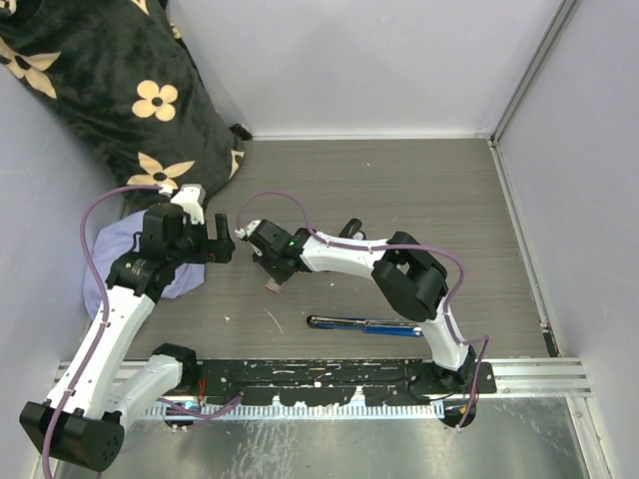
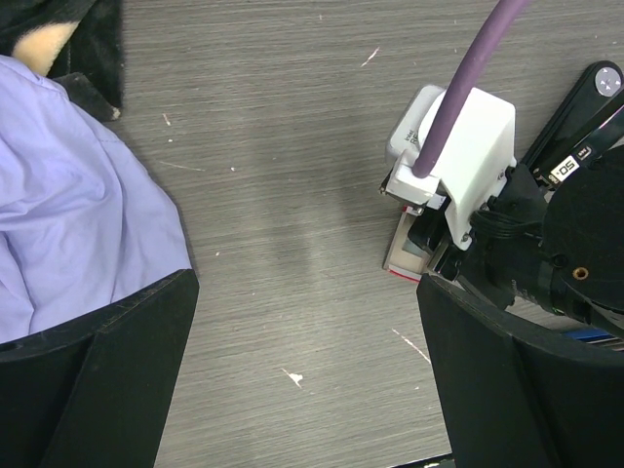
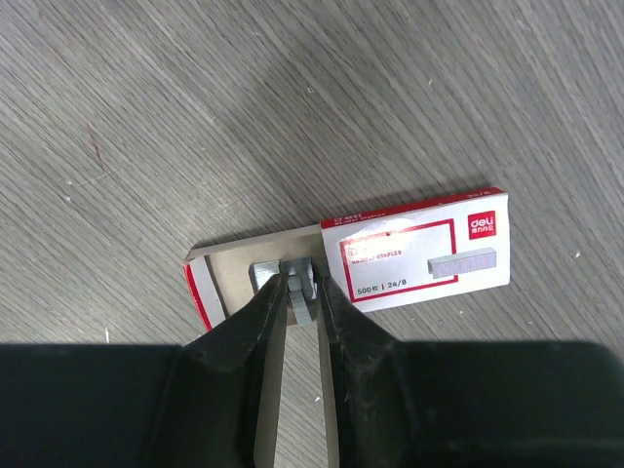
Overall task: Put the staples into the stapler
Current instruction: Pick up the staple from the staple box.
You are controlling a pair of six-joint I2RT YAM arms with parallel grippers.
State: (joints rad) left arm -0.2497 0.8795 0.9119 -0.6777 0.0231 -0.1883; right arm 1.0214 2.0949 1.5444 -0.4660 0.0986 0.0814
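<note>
Staples box lies flat on the surface, left of centre and somewhat closer to the near edge than the far one. White lid with red border, label up. Its inner tray is slid partway out one end, red end flap showing. Right hand is straight above the tray, fingers narrow, pinched on either side of a grey staple strip that sits in the tray. Looks like contact both sides; strip not lifted. More grey staples just beside the left finger.

Left hand is spread wide, holding nothing, hovering just beside the right hand, toward the left edge. In the left wrist view its fingers frame bare surface, with the box end peeking under the right arm's white wrist housing.

Stapler, black, lies behind and partly under the right arm, about mid-width, not far from the box. Purple cloth at the left edge, partly under the left arm. Black floral cushion in the far left corner.
</note>
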